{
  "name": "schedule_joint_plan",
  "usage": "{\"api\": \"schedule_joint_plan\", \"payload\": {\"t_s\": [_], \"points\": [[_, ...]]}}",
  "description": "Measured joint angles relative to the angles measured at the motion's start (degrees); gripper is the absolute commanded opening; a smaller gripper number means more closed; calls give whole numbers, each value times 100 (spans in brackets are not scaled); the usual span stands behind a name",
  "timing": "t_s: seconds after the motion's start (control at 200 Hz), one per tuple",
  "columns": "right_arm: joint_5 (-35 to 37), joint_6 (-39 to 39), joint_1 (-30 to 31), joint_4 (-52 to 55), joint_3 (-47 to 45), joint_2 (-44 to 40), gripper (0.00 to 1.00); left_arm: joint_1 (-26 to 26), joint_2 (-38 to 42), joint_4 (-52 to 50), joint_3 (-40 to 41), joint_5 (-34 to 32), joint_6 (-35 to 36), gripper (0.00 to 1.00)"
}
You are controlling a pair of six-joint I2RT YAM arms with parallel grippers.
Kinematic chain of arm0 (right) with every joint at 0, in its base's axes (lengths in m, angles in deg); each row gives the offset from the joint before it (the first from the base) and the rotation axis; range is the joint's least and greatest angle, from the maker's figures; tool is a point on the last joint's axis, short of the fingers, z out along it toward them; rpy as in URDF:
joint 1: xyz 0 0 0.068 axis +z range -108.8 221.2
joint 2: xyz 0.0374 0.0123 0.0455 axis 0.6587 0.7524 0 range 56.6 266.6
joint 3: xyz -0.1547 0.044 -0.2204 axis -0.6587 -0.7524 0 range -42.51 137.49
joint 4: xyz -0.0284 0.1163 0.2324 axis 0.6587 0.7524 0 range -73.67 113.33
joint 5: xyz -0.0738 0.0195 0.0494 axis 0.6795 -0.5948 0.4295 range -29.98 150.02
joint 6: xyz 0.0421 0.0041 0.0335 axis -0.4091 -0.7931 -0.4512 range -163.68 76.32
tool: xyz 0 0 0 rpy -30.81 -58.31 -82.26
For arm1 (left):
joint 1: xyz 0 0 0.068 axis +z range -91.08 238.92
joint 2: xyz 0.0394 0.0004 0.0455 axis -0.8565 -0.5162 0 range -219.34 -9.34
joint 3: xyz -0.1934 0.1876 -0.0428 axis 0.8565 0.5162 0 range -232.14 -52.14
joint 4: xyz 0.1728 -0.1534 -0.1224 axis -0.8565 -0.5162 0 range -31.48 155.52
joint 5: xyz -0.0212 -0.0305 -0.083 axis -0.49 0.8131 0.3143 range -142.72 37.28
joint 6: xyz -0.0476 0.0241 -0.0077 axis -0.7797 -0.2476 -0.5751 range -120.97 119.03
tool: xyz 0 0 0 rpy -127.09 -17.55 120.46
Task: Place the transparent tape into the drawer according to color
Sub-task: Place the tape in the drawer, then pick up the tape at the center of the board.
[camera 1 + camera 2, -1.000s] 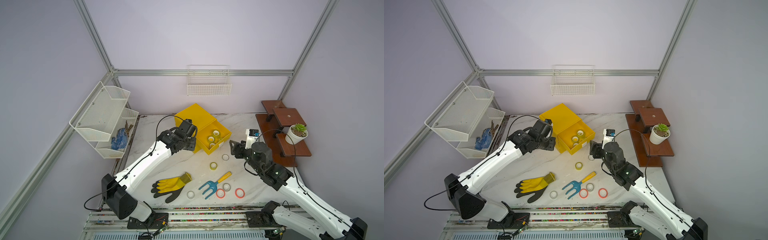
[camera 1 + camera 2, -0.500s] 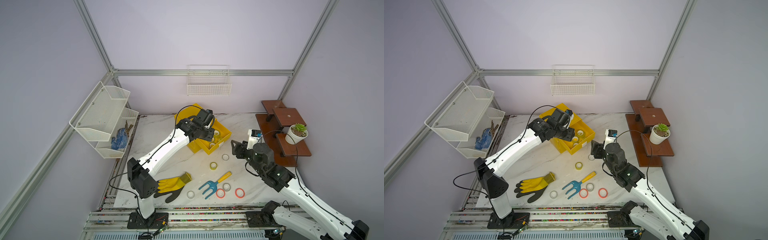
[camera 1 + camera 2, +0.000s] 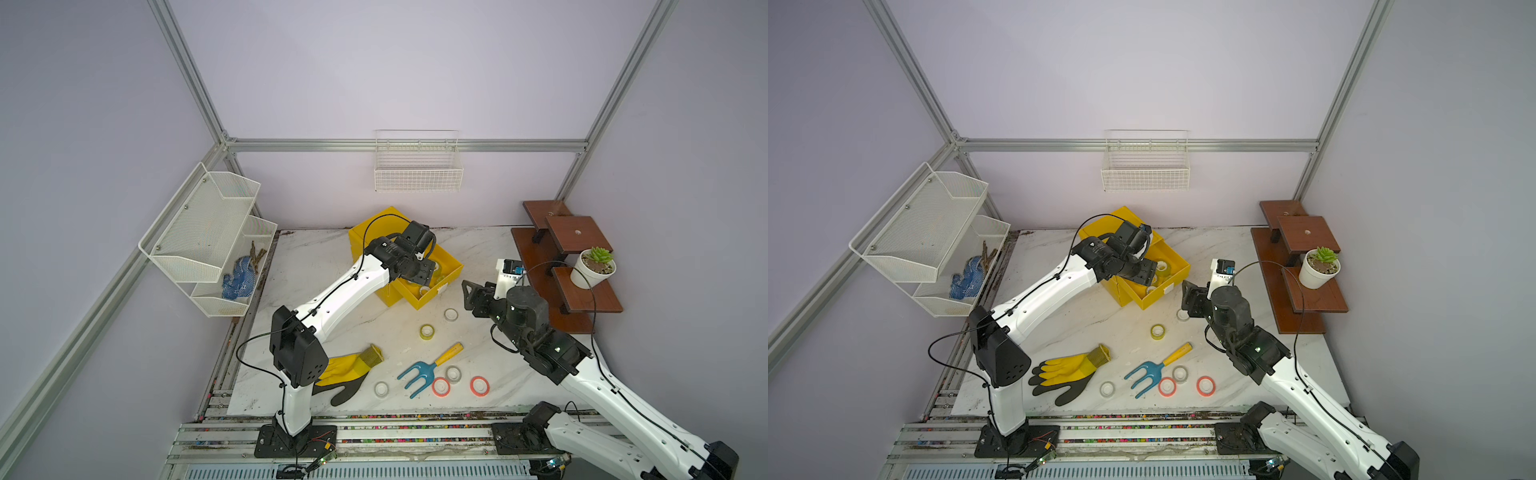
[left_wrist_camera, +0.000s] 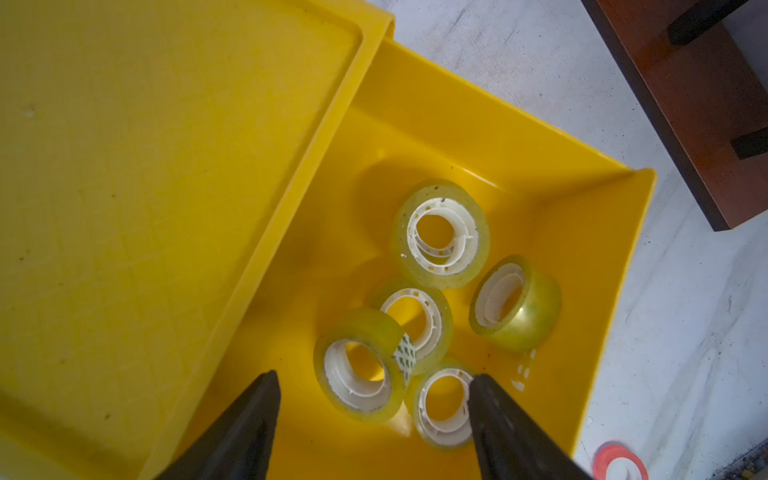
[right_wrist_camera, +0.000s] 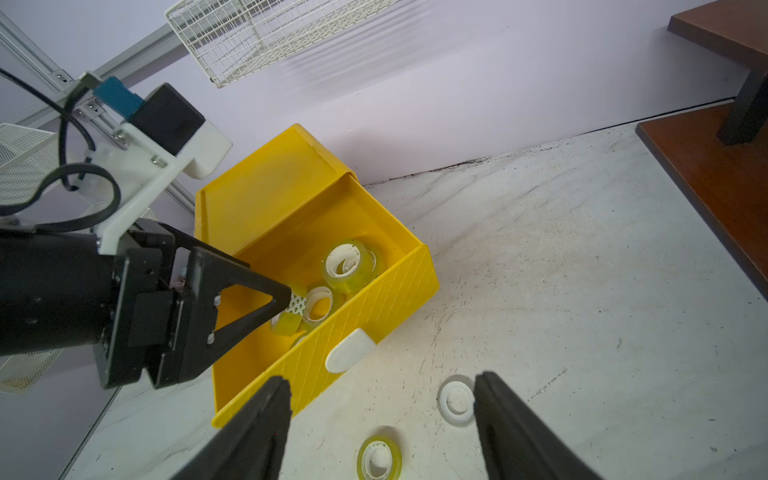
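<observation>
Moved since a second ago: left arm, from beside the cabinet to above its pulled-out drawer; claw gone from clenched to released.

1. White wire-mesh wall rack (image 3: 208, 232), blue item in a lower tier (kind unclear).
2. Yellow-and-black rubber glove (image 3: 345, 374), flat on the white marbled tabletop (image 3: 316, 266).
3. Left gripper (image 4: 374, 376): jaws spread, holding nothing, over the drawer.
4. Cube-shaped yellow plastic cabinet (image 3: 374, 226); one yellow drawer (image 4: 498, 137) pulled out, white tab handle (image 5: 349, 349) in front.
5. Five yellow-green see-through tape rolls (image 4: 442, 235) inside the drawer; a tilted roll (image 4: 359, 365) leans on its neighbour, just below the fingertips.
6. On the tabletop in front: one yellow-green roll (image 3: 427, 331), three clear-whitish rolls (image 3: 451, 314), two red-orange rolls (image 3: 479, 385), and a blue garden fork with yellow handle (image 3: 422, 370).
7. Right gripper (image 5: 382, 378): jaws spread, empty, above the tabletop near the drawer front.
8. Brown stepped wooden shelf (image 3: 573, 232), carrying a potted succulent (image 3: 594, 268).
</observation>
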Motion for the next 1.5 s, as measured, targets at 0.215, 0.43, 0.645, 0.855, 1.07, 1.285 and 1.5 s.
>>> {"api": "schedule_joint_plan", "payload": {"t_s": [0.215, 0.43, 0.645, 0.855, 1.07, 1.285, 1.5], "points": [[-111, -4, 0, 15, 0, 0, 74, 0, 59, 0, -87, -4, 0, 90], [-293, -11, 0, 24, -122, 0, 74, 0, 831, 125, 319, -83, 0, 100], [-866, 15, 0, 9, -472, 39, 75, 0, 2435, 671, 1843, -398, -26, 100], [-1648, 61, 11, -225, -826, 527, 74, 0, 3606, 1161, 3447, -881, -146, 100], [-1893, 72, 435, -632, -1172, 1290, 74, 15, 4159, 1453, 4752, -1305, -337, 100], [-1814, 173, 763, -1108, -1172, 2129, 74, 136, 4319, 1523, 5248, -1366, -584, 100], [-1552, 332, 914, -1515, -1172, 2671, 74, 221, 4336, 1552, 5274, -1386, -721, 100]]}}
